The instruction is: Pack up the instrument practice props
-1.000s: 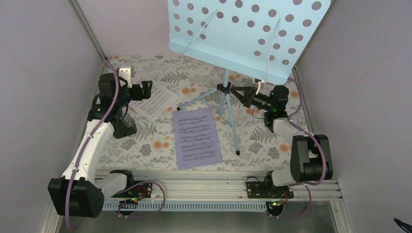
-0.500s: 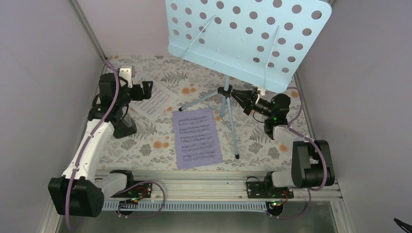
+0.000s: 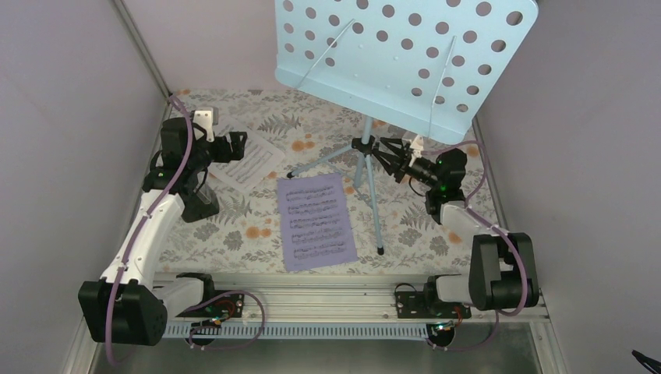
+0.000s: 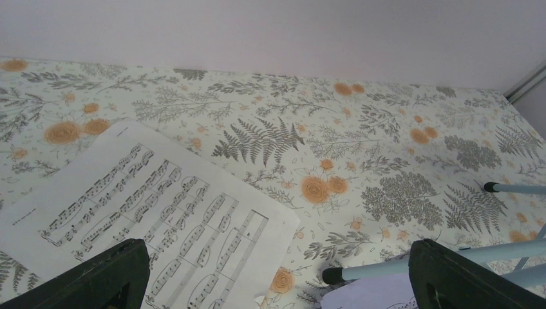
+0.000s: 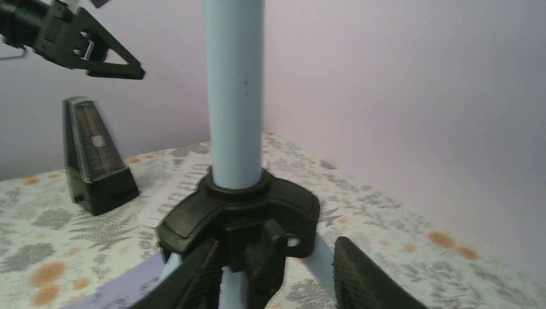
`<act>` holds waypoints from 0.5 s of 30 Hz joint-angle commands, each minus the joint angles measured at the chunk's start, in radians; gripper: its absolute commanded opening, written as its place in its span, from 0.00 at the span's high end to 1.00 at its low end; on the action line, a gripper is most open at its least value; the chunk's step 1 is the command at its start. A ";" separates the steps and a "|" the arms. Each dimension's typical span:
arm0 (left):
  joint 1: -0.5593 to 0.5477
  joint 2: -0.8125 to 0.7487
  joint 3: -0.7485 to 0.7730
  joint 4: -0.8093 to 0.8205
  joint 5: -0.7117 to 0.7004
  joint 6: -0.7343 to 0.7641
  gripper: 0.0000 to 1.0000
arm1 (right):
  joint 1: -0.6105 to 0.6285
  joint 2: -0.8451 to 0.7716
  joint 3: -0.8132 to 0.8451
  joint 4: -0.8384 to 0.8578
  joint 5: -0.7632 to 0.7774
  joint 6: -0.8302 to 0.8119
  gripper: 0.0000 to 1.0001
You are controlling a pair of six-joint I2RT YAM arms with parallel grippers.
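Basically nothing is packed yet. The music stand [image 3: 405,62] is upright & fully unfolded at back centre-right of the table, tray tilted, all 3 legs splayed on the cloth. The right gripper [image 5: 283,283] sits low at the stand's pole, jaws open w/ a finger either side of the black hub [image 5: 239,209] where the legs meet. No squeeze shows, so it has hold of nothing; prob. lining up a grasp. The lavender sheet [image 3: 316,220] lies flat mid-table toward the front, near one stand leg. The black wedge box [image 5: 96,158] stands upright at the left, close by the left arm. The left gripper [image 4: 277,270] hovers wide open & empty above a white music sheet [image 4: 148,219] at back left. No case or bag shows in any view, so where things go can't be told. Left to do, by the look: fold the stand, gather sheet & box, i.e. all of it.

Surface: a floral cloth [image 3: 234,241], ferns & orange blooms, lying flat. Room: plain pale walls on 3 sides, a metal rail [image 3: 327,300] at the near edge carrying both arm bases.
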 commanded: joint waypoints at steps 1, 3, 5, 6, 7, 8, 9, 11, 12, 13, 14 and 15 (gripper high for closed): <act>0.003 0.005 -0.005 0.024 0.016 0.014 0.00 | 0.009 -0.040 -0.009 0.033 0.053 -0.028 0.49; 0.003 0.003 -0.005 0.024 0.014 0.014 0.00 | 0.009 -0.069 -0.031 0.043 0.060 0.022 0.41; 0.003 0.001 -0.004 0.024 0.012 0.016 0.00 | 0.005 -0.108 -0.073 0.098 0.066 0.101 0.35; 0.002 0.001 -0.005 0.023 0.012 0.016 0.00 | 0.004 -0.128 -0.090 0.117 0.087 0.158 0.32; 0.003 0.000 -0.005 0.023 0.012 0.016 0.00 | 0.002 -0.150 -0.099 0.115 0.110 0.217 0.29; 0.003 0.001 -0.005 0.024 0.013 0.016 0.00 | 0.000 -0.171 -0.100 0.093 0.126 0.287 0.26; 0.003 0.000 -0.006 0.024 0.014 0.015 0.00 | -0.001 -0.189 -0.093 0.056 0.140 0.341 0.24; 0.003 0.001 -0.005 0.024 0.017 0.014 0.00 | -0.001 -0.221 -0.056 -0.078 0.167 0.462 0.20; 0.003 0.000 -0.004 0.023 0.019 0.014 0.00 | -0.001 -0.229 -0.037 -0.138 0.148 0.513 0.19; 0.003 -0.001 -0.005 0.024 0.019 0.014 0.00 | -0.001 -0.240 -0.019 -0.197 0.129 0.560 0.21; 0.002 -0.001 -0.005 0.024 0.018 0.014 0.00 | 0.000 -0.252 -0.009 -0.251 0.130 0.624 0.22; 0.003 -0.002 -0.006 0.024 0.018 0.014 0.00 | 0.001 -0.272 -0.004 -0.310 0.151 0.692 0.22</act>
